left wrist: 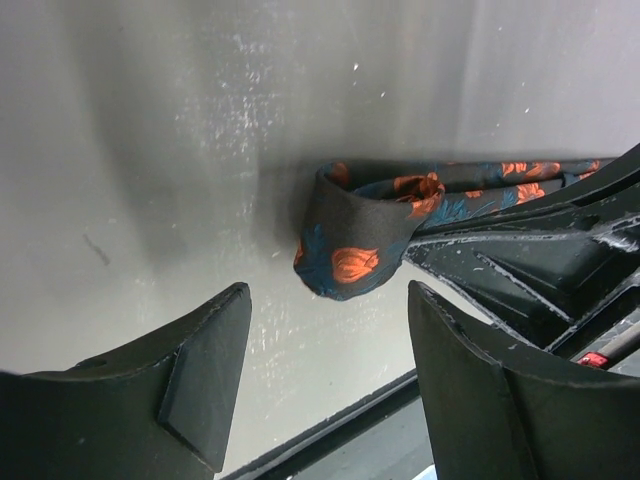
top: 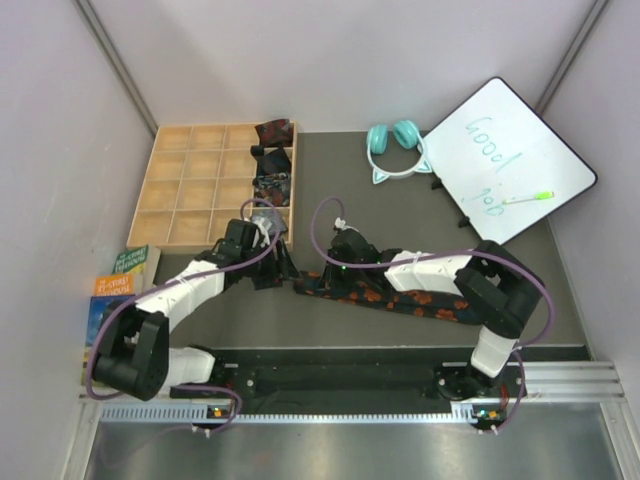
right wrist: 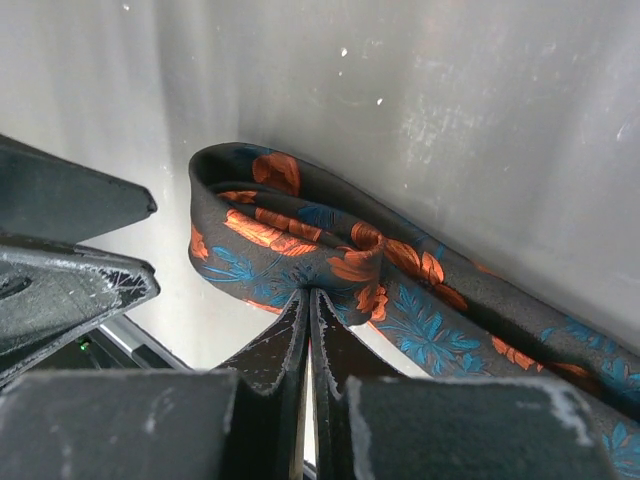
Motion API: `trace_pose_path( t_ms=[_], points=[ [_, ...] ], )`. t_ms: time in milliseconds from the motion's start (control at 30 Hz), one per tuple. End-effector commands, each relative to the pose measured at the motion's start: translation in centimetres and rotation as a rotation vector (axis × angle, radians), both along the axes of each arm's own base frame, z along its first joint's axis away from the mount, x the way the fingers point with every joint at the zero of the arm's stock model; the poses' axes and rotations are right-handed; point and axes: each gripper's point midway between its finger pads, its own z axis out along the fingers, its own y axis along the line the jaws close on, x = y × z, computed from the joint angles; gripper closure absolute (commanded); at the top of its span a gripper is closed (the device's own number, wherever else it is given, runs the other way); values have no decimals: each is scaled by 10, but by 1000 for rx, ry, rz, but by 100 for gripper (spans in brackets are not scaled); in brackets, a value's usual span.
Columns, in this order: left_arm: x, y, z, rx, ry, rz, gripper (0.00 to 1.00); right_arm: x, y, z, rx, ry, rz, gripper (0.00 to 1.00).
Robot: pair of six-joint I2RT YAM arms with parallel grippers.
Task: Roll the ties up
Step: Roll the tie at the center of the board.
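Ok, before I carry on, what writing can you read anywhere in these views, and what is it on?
"Good job": handwritten in green on the whiteboard.
Covers of the books at the table's left edge: printed titles, too small to read.
Both wrist views: no text, only the tie with its orange and blue pattern.

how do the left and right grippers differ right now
The left gripper has its jaws wide apart; the right gripper has them pressed together. The left gripper holds nothing, with the folded end of the floral tie lying just ahead of its gap, while the right gripper pinches that fold at its edge. Both are black and meet at the same end of the tie, low over the table.
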Motion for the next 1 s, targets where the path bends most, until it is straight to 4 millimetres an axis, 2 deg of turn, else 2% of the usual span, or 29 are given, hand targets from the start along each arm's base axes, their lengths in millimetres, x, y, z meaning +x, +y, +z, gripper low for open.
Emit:
trace_pose_path(
  t_ms=[0, 333, 633, 767, 900, 967],
  points=[
    [14, -9, 6, -53, -69, -28, 32, 5, -2, -6, 8, -15, -6, 100],
    [15, -18, -13, -94, -56, -50, 39, 7, -8, -11, 9, -4, -15, 100],
    [11, -25, -18, -140, -60, -73, 44, 8, -10, -12, 15, -1, -20, 100],
    [7, -26, -19, -153, -57, -71, 49, 8, -10, -13, 15, 2, -20, 100],
    [3, -31, -19, -171, -53, -81, 58, 6, -10, -15, 21, 10, -19, 100],
    [3, -35, -19, -174, -47, -84, 67, 7, -9, -14, 29, 11, -18, 100]
  ],
)
